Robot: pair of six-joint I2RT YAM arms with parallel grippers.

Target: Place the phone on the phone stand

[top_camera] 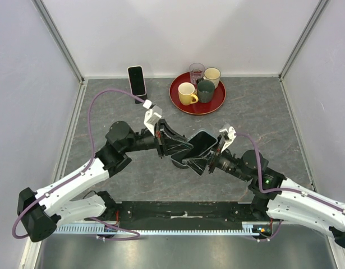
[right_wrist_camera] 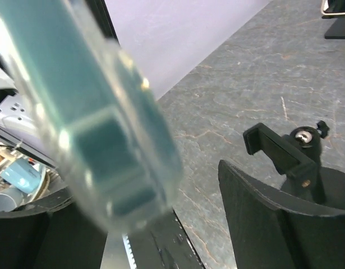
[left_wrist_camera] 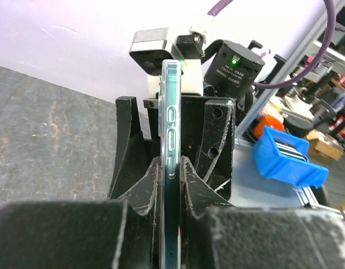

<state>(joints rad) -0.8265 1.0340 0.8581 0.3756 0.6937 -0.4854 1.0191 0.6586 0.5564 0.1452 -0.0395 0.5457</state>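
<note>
In the middle of the top view, the left gripper (top_camera: 172, 147) pinches the phone (top_camera: 198, 144), a slim teal slab in a glossy clear case, between scuffed black fingers (left_wrist_camera: 141, 190). The right gripper (top_camera: 200, 161) has its fingers spread wide beside it. A black clamp-shaped phone stand (right_wrist_camera: 287, 154) sits on the mottled grey bench (top_camera: 262, 112).

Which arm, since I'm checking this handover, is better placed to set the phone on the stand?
Left. The left claw is shut on the phone along its edge, while the right claw has its jaws open beside it, gripping nothing. The empty phone stand sits on the table nearby.
</note>
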